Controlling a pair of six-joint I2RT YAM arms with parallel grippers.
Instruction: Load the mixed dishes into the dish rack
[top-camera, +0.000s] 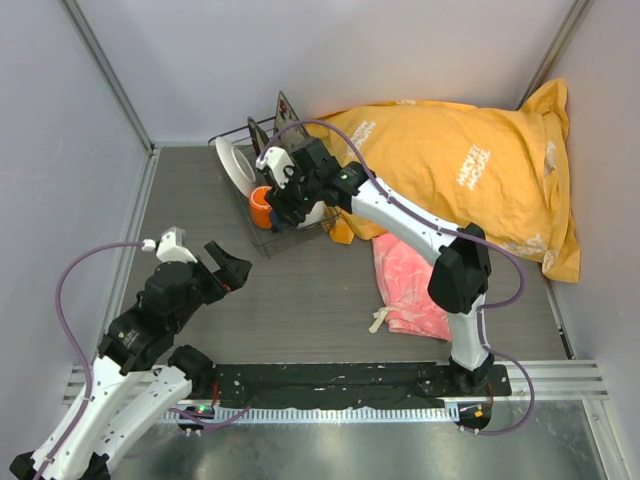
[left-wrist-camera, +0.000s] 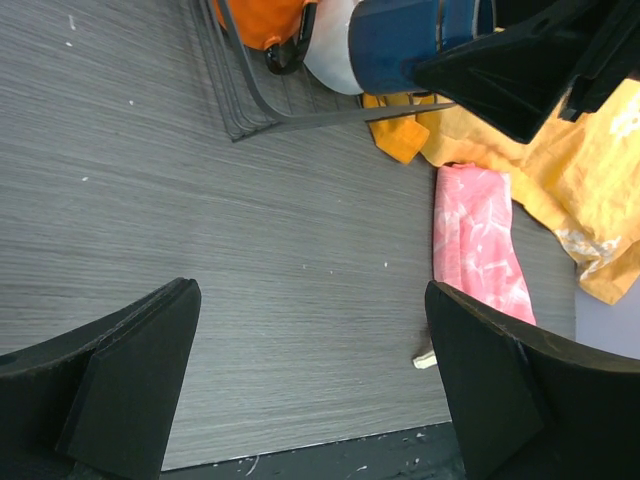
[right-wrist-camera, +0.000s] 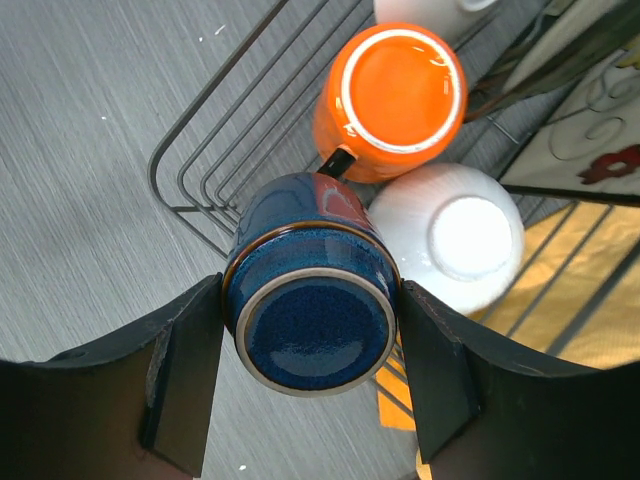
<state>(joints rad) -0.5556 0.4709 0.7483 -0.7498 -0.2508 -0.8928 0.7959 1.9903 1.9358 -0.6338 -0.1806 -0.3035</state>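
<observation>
My right gripper (right-wrist-camera: 312, 315) is shut on the small dark-blue cup (right-wrist-camera: 310, 300), one finger on each side. The cup hangs bottom-up over the near corner of the dish rack (right-wrist-camera: 200, 150), a dark wire basket (top-camera: 232, 132). In the rack, an orange mug (right-wrist-camera: 400, 90) and a white bowl (right-wrist-camera: 460, 235) lie just beyond the cup. A white plate (top-camera: 235, 165) and a square dark tray (top-camera: 287, 110) stand on edge behind them. My left gripper (top-camera: 228, 268) hovers open over bare table to the front left, holding nothing. It sees the cup (left-wrist-camera: 410, 40) from afar.
A big yellow bag (top-camera: 470, 165) fills the back right, touching the rack's right side. A pink cloth (top-camera: 410, 285) lies in front of it, beside the right arm. Grey walls close in left, right and behind. A patterned plate edge (right-wrist-camera: 600, 120) shows in the rack.
</observation>
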